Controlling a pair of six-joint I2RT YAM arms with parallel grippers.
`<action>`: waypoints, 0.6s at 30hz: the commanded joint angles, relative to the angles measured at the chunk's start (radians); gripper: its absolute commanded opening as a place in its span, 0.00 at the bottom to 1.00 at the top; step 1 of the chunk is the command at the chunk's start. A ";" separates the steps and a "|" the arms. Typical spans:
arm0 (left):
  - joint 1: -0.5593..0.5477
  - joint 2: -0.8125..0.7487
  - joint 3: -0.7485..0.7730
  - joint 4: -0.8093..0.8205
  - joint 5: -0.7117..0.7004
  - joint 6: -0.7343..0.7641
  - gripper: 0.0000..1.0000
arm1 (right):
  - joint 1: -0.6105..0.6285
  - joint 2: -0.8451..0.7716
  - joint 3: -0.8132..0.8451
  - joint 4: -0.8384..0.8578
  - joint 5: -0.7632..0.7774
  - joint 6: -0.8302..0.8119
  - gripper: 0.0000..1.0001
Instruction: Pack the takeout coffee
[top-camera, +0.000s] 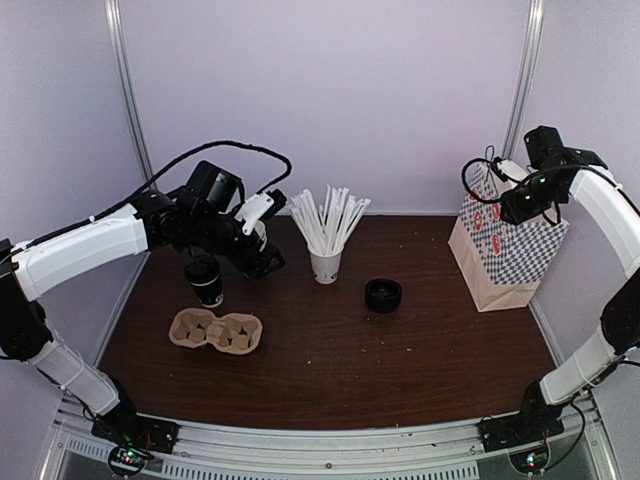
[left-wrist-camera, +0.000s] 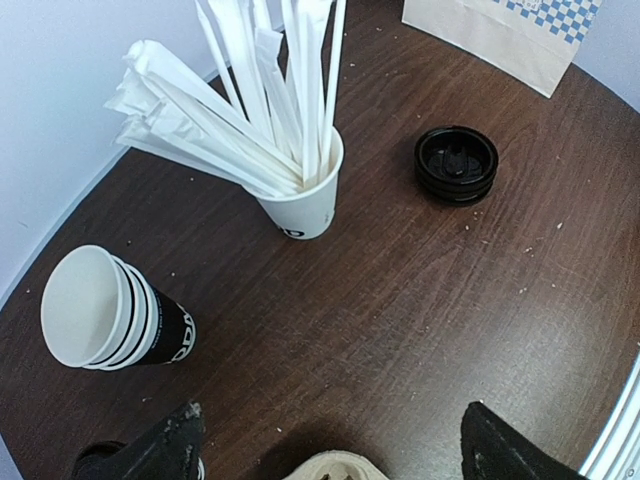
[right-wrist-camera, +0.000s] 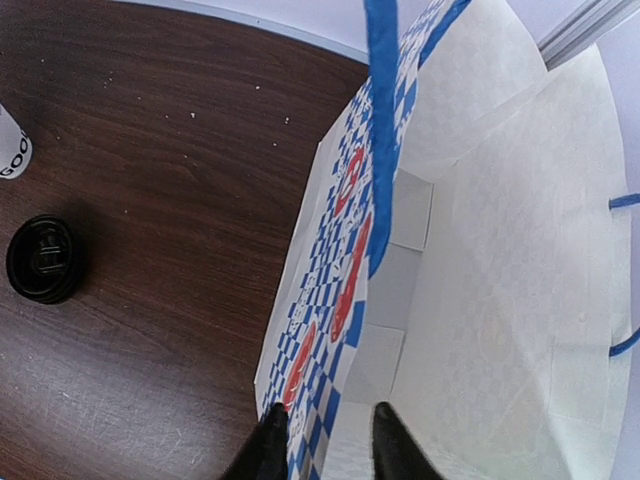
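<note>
Over on the left side of the table (top-camera: 330, 370), you're hovering the left gripper (left-wrist-camera: 330, 435) with its fingers (left-wrist-camera: 165, 450) spread wide and nothing between them, right above the cup carrier (top-camera: 215, 331). Heads up: the takeout coffee is showing plainly. I'm seeing the whole lidded black cup behind the carrier in the top view, but only a dark rounded rim (left-wrist-camera: 97, 458) at the corner of the left wrist view, just beside your finger. Don't mix it up with the stack of lidless cups (left-wrist-camera: 112, 310) sitting near it.

I'm guessing the coffee is going to feel light but sloshy, with thin paper walls that dent. So you're wanting a gentle squeeze around the body below the lid, keeping it upright.

The cup of straws (left-wrist-camera: 298, 205) and the loose lids (left-wrist-camera: 456, 163) are standing between you and the paper bag (top-camera: 505, 250). Your right gripper (right-wrist-camera: 325, 425) is straddling the bag's front wall, fingers narrowly apart; can't tell if it's actually pinching.
</note>
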 joint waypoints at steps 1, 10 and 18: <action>0.002 -0.004 0.020 0.011 0.015 -0.001 0.90 | -0.010 0.005 0.030 -0.011 -0.025 0.007 0.13; 0.004 0.007 0.019 0.015 0.039 0.009 0.90 | -0.010 -0.136 0.020 -0.042 -0.064 -0.092 0.00; 0.027 -0.002 0.014 0.040 0.039 0.056 0.89 | -0.009 -0.397 -0.074 -0.155 -0.081 -0.291 0.00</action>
